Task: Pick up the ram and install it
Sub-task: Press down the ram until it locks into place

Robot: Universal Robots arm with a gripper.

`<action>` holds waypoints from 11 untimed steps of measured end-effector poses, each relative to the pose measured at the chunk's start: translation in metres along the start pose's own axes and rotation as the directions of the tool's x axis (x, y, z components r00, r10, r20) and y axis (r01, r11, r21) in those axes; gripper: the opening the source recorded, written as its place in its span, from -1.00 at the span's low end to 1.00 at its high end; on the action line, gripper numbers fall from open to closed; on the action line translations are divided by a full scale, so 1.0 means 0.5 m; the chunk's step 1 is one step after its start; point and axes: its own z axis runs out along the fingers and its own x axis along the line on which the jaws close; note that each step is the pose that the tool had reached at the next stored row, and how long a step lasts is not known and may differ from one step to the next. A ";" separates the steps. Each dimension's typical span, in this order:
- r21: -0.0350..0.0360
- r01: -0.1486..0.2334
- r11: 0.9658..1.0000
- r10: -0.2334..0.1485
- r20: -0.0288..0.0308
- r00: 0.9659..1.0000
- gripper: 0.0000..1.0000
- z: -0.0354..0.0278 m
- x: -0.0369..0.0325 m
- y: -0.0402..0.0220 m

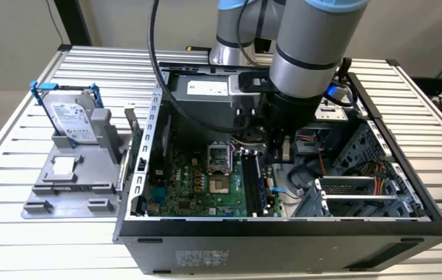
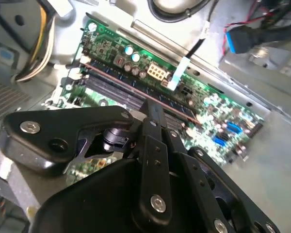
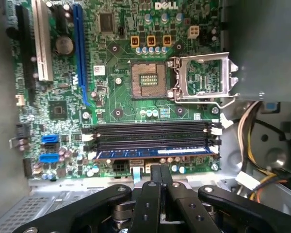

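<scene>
Inside the case, arm upright, closed jaws above seated ram

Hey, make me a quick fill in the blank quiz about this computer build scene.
The ram sits in a ____ on the motherboard. The end effector is ____, its fingers together. In the exterior view, the hard drive stands outside the computer case, toward that view's ____.
Missing words: slot; shut; left.
</scene>
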 end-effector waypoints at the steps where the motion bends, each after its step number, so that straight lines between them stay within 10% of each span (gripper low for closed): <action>1: 0.000 0.000 1.000 0.000 0.000 1.000 -1.00 -0.010 0.000 0.000; 6: 0.000 0.000 1.000 0.000 0.000 1.000 -1.00 -0.055 -0.001 -0.001; 11: 0.000 0.000 1.000 0.000 0.000 1.000 -1.00 -0.058 -0.002 -0.001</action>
